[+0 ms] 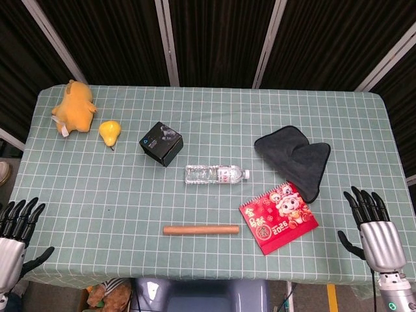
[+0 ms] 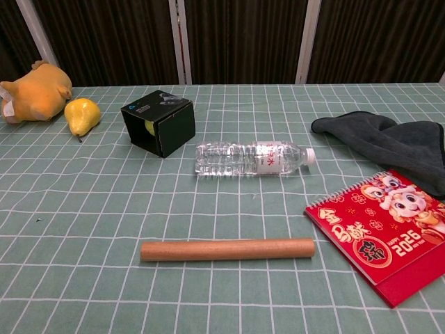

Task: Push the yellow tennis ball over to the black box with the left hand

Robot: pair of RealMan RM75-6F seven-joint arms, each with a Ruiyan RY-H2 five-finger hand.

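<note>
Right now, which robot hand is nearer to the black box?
The left robot hand is nearer. It hangs at the table's near left corner, well in front of and left of the black box. The right robot hand is at the far right edge, across the whole table.

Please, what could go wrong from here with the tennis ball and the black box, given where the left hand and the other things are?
1. The tennis ball shows only as a small yellow patch at the open side of the black box. The head view hides it, so it might roll out unnoticed.
2. If the left hand, open at the table's near edge, reaches toward the box, it may nudge the box or the pear to its left.
</note>
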